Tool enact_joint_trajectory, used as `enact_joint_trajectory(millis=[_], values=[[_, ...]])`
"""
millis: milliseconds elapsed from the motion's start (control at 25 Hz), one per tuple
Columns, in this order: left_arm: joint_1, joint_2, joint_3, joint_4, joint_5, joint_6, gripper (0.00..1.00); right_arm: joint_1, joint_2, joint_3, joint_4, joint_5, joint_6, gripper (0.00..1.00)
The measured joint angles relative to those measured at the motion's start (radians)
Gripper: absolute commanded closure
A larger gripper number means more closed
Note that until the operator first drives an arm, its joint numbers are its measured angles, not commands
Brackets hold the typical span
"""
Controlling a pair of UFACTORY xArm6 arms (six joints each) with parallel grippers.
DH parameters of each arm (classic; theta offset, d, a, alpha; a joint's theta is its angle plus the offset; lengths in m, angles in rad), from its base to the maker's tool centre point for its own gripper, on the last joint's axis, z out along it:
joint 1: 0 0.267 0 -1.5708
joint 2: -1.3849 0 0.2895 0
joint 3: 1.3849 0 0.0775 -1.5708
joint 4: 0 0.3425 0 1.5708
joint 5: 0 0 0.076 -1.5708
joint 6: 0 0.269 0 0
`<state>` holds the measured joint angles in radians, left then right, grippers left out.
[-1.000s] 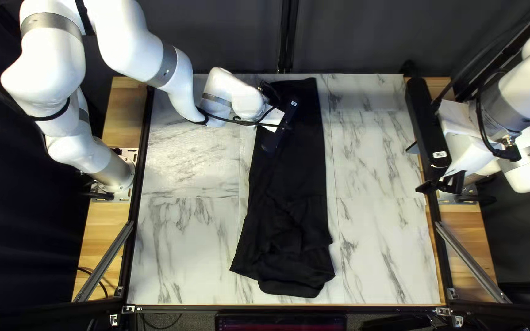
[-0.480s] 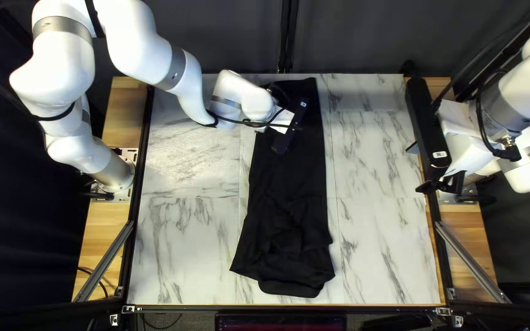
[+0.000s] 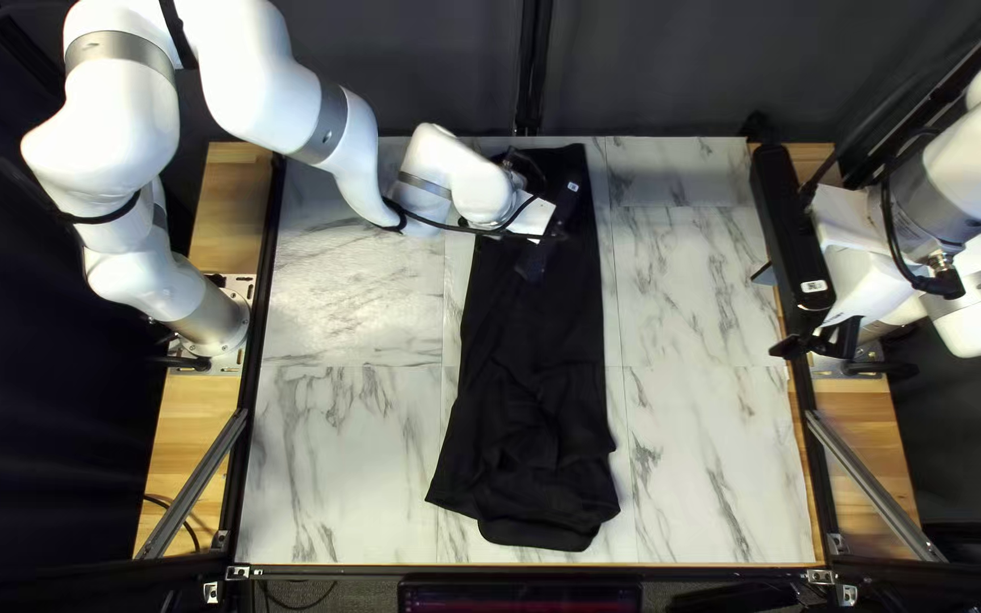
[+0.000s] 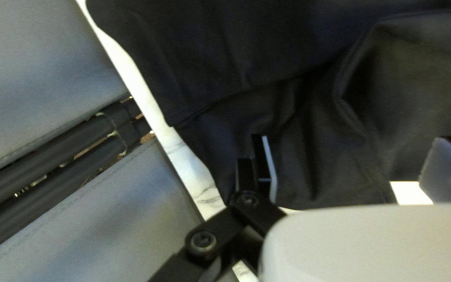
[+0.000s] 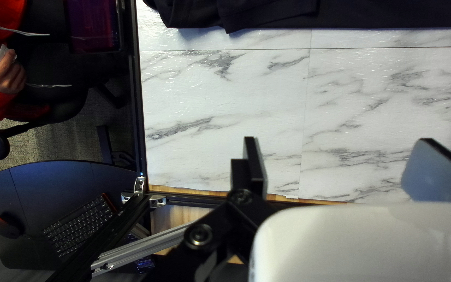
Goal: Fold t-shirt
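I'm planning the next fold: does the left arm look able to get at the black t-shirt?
Probably yes: the left end effector is open over the t-shirt, and nothing shows in the way.

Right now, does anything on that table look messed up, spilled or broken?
Only the shirt looks untidy: toward the near edge of the table it is bunched in loose, uneven creases, while its far part lies flatter. I see no spill or damage.
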<state>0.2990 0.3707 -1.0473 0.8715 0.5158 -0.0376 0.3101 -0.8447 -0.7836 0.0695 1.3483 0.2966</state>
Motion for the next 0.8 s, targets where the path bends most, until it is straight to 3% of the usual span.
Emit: enact_joint_trajectory(millis=[360, 800], values=[[0.012, 0.049, -0.046, 0.000, -0.031, -0.010, 0.00, 0.000, 0.000, 0.000, 0.000, 0.000, 0.000, 0.00], [0.035, -0.034, 0.021, 0.063, 0.048, -0.037, 0.00, 0.000, 0.000, 0.000, 0.000, 0.000, 0.000, 0.00]])
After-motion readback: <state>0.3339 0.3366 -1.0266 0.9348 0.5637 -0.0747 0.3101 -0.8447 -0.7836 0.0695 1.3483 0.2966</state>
